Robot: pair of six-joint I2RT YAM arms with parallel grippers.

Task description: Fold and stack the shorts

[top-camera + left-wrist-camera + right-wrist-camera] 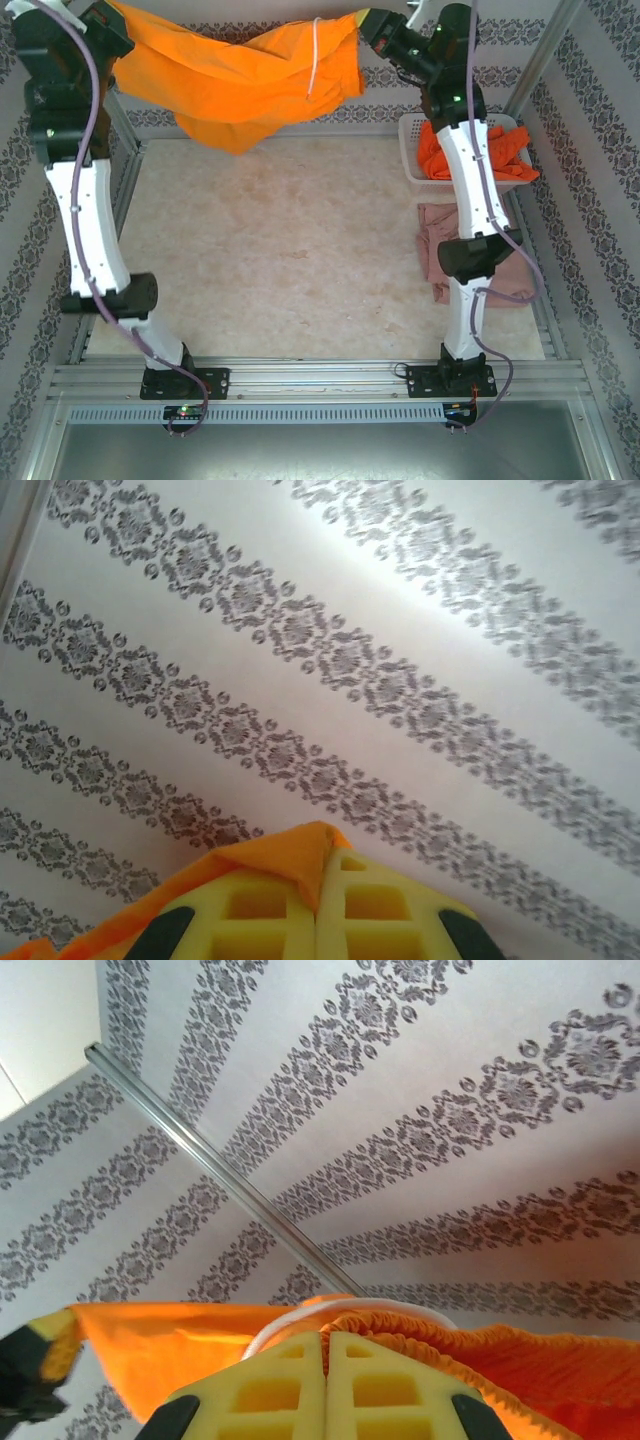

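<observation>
Overhead, orange shorts [240,90]: raised high over the far edge of the table [280,260] and stretched between both grippers. The soft matte cloth sags in the middle, with a loose fold hanging lowest.
Overhead, cord [315,60]: thin white drawstring dangling down the front of the cloth.
Overhead, left gripper [100,10]: clamped on the left corner of the orange shorts.
Overhead, right gripper [370,22]: clamped on the right corner.
Overhead, basket [408,150]: white plastic mesh at the far right, with the red-orange shorts [505,150] crumpled inside.
Overhead, pink shorts [432,235]: dusty and rumpled on the table just in front of the basket, partly hidden by the right arm.
Left wrist, left gripper [318,900]: yellow waffle-moulded pads pressed together, with a peak of orange cloth [250,858] nipped between them.
Left wrist, wall [300,680]: pale, with grey ornamental stripes.
Right wrist, right gripper [325,1380]: yellow pads closed tight on the gathered, elastic-looking waistband [480,1345], with the white cord looping beside them.
Right wrist, rod [220,1175]: slim shiny metal bar crossing the patterned wall.
</observation>
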